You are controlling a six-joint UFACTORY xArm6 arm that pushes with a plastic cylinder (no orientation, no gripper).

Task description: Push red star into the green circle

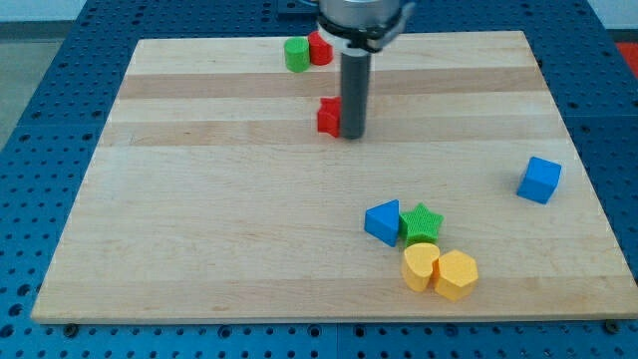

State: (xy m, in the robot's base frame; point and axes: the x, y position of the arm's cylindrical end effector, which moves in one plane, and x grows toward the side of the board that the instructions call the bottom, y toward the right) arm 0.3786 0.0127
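The red star [328, 117] lies on the wooden board a little above the middle, partly hidden on its right side by my rod. My tip [353, 136] rests on the board right beside the star, at its right edge and touching or nearly touching it. The green circle [296, 55] sits near the view's top edge of the board, up and slightly left of the star. A red block [320, 49] of unclear shape touches the green circle's right side.
A blue triangle [383, 221], a green star [421, 223], a yellow heart [420, 265] and a yellow hexagon [456, 274] cluster at the lower right. A blue cube [539, 179] lies near the right edge. The wooden board [199, 199] sits on a blue perforated table.
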